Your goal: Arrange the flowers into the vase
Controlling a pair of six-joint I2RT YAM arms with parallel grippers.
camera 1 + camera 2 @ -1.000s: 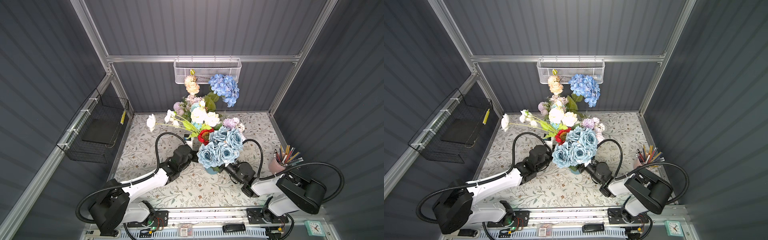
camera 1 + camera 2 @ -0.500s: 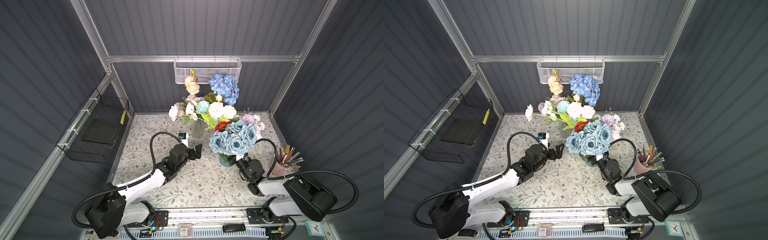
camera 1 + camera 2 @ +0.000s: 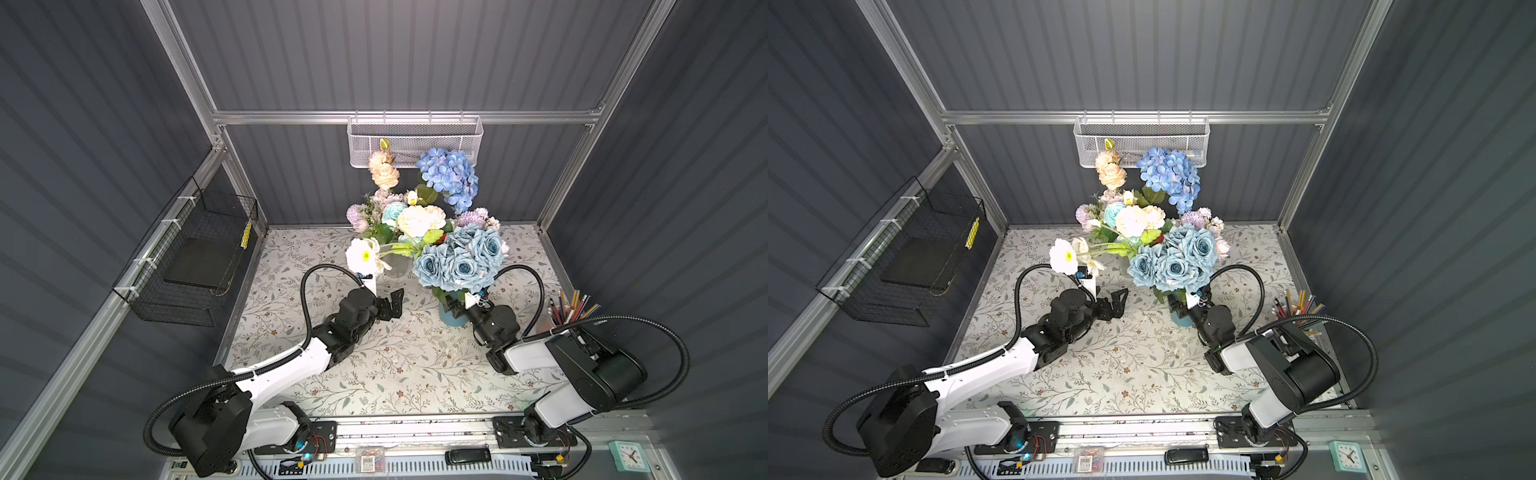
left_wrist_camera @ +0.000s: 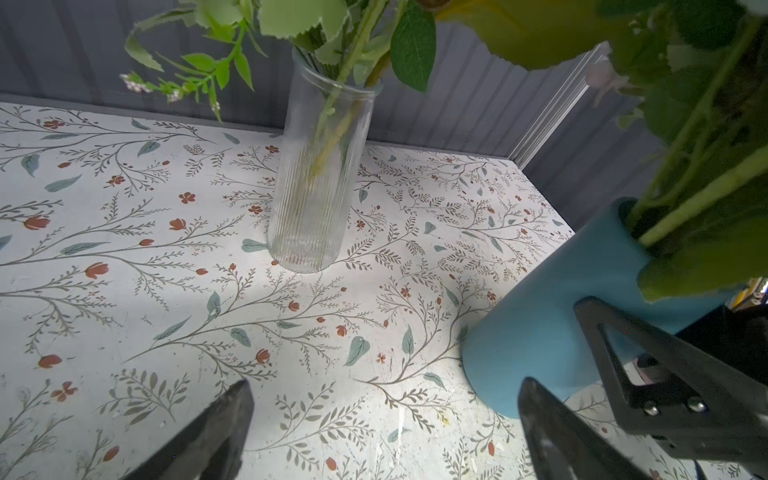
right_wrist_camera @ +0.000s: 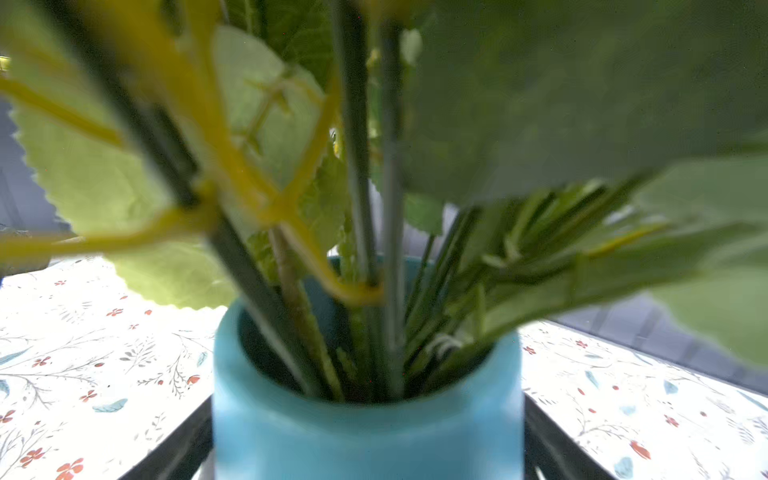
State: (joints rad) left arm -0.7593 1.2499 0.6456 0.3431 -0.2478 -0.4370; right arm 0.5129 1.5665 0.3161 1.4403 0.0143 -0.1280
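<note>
Two vases stand on the floral mat. A clear ribbed glass vase (image 4: 316, 178) (image 3: 397, 266) holds a few green stems. Beside it, a blue vase (image 5: 365, 436) (image 4: 540, 324) (image 3: 451, 318) is packed with stems under pale-blue roses (image 3: 461, 257) (image 3: 1177, 259). My right gripper (image 5: 368, 444) (image 3: 455, 309) is shut on the blue vase, one finger on each side. A blue hydrangea (image 3: 449, 176), peach roses (image 3: 384, 170), cream roses (image 3: 419, 220) and a white flower (image 3: 363, 255) rise above both vases. My left gripper (image 4: 384, 415) (image 3: 395, 303) (image 3: 1119, 301) hangs open and empty over the mat, left of the blue vase.
A pink cup of coloured pencils (image 3: 567, 309) stands at the right edge, close to the right arm. A white mesh basket (image 3: 415, 141) hangs on the back wall, and a black wire basket (image 3: 195, 257) on the left wall. A small clock (image 3: 629, 455) lies at the front right.
The right gripper has carried the blue vase and its roses to the right and farther back. The left gripper has hardly moved and stands open. The white flower has swung right.
</note>
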